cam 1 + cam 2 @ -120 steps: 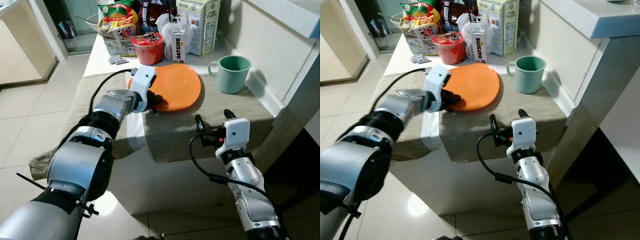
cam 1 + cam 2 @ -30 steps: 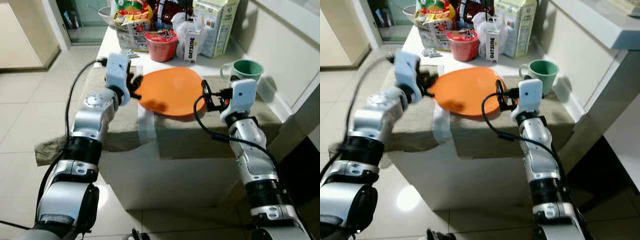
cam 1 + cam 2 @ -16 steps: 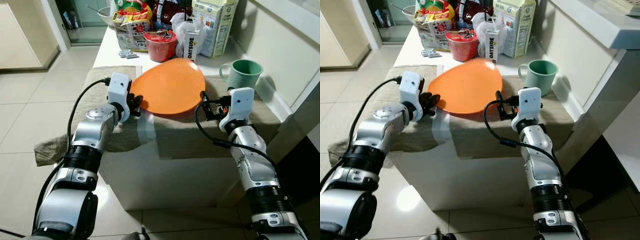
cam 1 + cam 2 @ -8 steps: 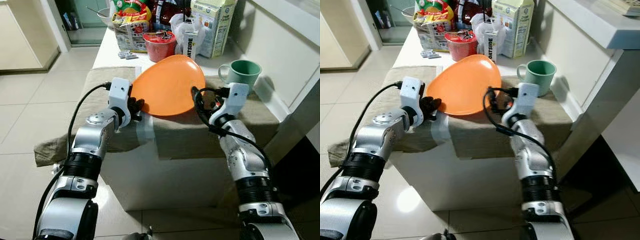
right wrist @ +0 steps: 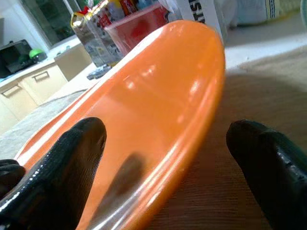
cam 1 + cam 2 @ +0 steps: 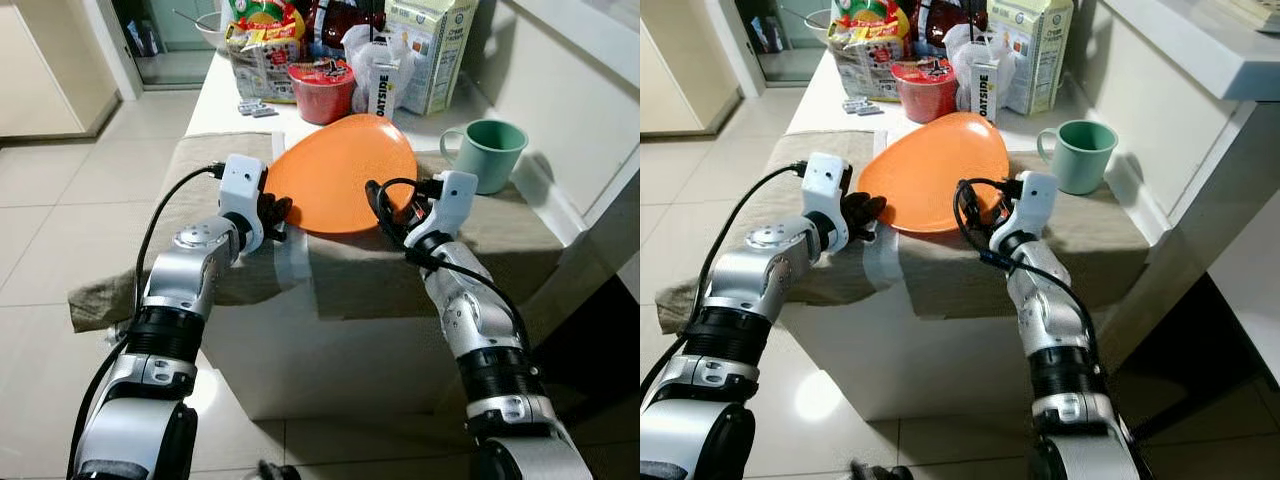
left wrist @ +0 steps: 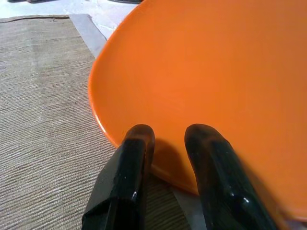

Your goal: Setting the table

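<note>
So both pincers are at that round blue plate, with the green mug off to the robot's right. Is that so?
Not quite: the round plate is orange, not blue, as the left eye view shows. Both the left pincer and right pincer are at it, with the green mug to the right.

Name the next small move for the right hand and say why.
Probably close the right hand on the orange plate rim. Its fingers straddle that edge, open, while the left hand has its fingers slightly apart over the opposite edge and the plate sits tilted above the cloth.

Bright even indoor light — sharp head views; glare on floor tiles (image 6: 200, 392), wrist closeups soft.
</note>
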You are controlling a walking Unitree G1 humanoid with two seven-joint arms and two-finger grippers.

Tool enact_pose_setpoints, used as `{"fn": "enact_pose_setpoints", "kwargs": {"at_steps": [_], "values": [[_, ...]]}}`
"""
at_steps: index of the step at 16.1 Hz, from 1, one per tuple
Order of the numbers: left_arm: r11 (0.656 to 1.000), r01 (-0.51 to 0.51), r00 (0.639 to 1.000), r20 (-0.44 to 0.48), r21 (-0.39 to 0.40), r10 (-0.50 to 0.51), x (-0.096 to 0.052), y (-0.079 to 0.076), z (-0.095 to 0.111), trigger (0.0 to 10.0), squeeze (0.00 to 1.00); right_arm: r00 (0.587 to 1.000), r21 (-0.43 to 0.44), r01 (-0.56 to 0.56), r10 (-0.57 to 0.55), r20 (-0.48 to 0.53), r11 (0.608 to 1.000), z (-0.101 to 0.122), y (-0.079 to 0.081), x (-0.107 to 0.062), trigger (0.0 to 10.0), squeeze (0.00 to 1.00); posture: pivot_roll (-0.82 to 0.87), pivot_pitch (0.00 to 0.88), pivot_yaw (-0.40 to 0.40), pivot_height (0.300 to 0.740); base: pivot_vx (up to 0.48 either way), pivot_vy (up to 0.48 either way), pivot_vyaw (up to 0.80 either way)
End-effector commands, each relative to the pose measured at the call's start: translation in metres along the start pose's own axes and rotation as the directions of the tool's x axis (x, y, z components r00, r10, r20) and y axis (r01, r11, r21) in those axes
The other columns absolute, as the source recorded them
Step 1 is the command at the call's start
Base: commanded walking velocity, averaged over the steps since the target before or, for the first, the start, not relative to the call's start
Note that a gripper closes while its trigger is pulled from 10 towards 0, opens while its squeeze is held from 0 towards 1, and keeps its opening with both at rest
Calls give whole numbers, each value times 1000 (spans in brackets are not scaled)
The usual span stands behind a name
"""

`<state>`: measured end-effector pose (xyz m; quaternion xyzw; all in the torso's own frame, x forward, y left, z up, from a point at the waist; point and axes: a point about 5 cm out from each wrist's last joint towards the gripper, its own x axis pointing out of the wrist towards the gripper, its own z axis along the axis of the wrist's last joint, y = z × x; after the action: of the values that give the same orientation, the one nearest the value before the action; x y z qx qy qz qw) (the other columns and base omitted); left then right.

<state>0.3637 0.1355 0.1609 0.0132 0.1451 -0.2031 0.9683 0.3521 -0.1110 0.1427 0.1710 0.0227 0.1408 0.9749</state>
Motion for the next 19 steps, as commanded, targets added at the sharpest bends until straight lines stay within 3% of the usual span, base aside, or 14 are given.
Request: {"fn": "enact_pose_setpoints", "kwargs": {"at_steps": [1, 2, 3, 4, 13, 17, 19], "values": [[999, 29, 994, -105, -27, -32, 1, -6, -24, 10000, 0, 1000, 0, 6, -6, -10, 1000, -3, 0, 2, 10000, 0, -144, 39, 69, 740, 0, 0, 0], [999, 36, 994, -100, -25, -38, 1, -8, -22, 10000, 0, 1000, -8, 20, -21, -14, 1000, -4, -1, 3, 10000, 0, -144, 39, 69, 740, 0, 0, 0], [999, 40, 995, -95, -23, -42, 0, -9, -21, 10000, 0, 999, -11, 44, -44, -11, 999, -4, -3, 5, 7686, 0, -139, 38, 68, 740, 0, 0, 0], [999, 42, 995, -91, -22, -44, 0, -9, -20, 10000, 0, 998, -10, 60, -60, -4, 998, -4, -5, 5, 0, 0, -137, 38, 68, 740, 0, 0, 0], [998, 48, 994, -97, -30, -51, -1, -11, -20, 10000, 0, 997, 68, 74, -74, -1, 995, -6, -7, 6, 0, 0, -142, 42, 65, 740, 0, 0, 0], [998, 52, 994, -97, -29, -54, -1, -12, -19, 10000, 0, 996, 150, 87, -85, -20, 985, -7, -8, 6, 0, 0, -142, 43, 64, 740, 0, 0, 0], [998, 52, 994, -98, -31, -55, -1, -12, -19, 10000, 0, 995, 267, 98, -88, -51, 959, -10, -8, 7, 0, 0, -141, 44, 64, 740, 0, 0, 0]]}}
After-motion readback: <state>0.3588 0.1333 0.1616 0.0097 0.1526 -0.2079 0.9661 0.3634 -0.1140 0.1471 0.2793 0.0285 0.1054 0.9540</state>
